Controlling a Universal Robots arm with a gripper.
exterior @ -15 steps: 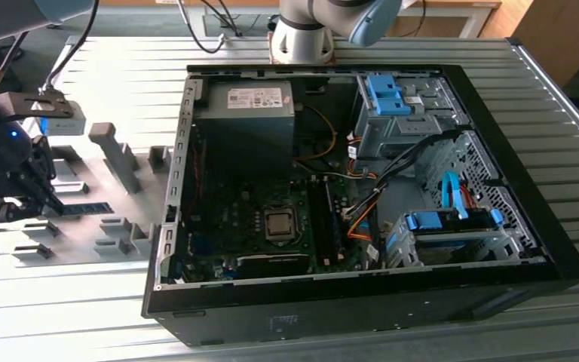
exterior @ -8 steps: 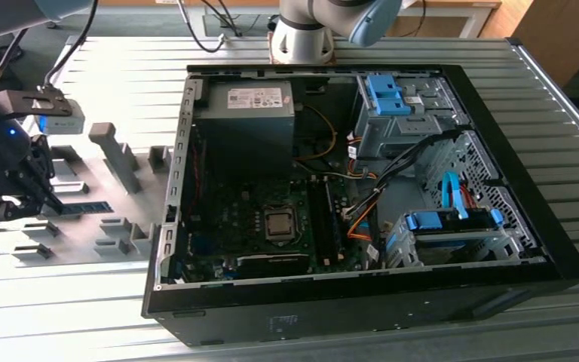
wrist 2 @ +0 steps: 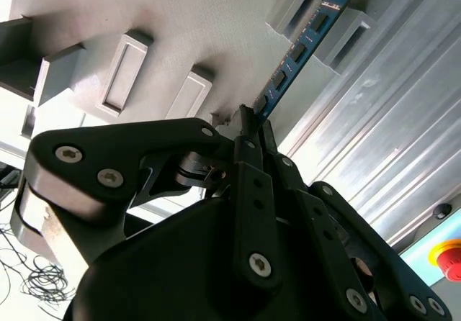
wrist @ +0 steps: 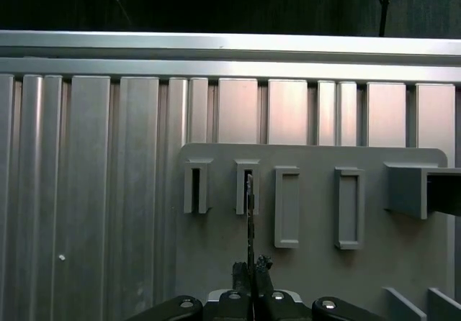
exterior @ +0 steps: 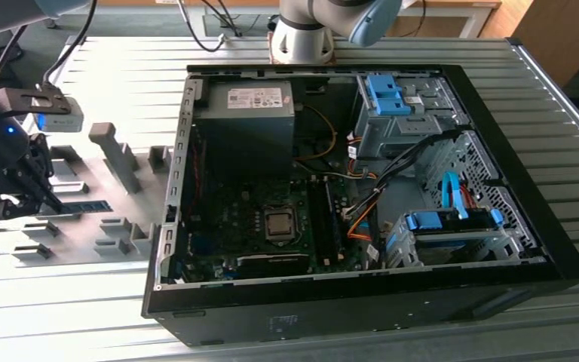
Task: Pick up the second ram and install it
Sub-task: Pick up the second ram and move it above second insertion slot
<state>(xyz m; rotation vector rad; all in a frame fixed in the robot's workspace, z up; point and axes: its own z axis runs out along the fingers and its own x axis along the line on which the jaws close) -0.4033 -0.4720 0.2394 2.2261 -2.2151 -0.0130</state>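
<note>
The second ram is a thin blue-green stick with dark chips, and my gripper is shut on its near end. Its far end reaches a slotted grey fixture block; I cannot tell whether it still rests in the slot. In the first wrist view the ram is edge-on, running from my gripper to a fixture slot. In the exterior view my gripper hangs over the grey fixture plate at that view's left, with the ram beside it.
An open black computer case lies in the middle of the ribbed metal table. Its motherboard has long black memory slots beside the processor socket. Cables and blue drive cages fill the exterior view's right side. Grey blocks stand on the fixture plate.
</note>
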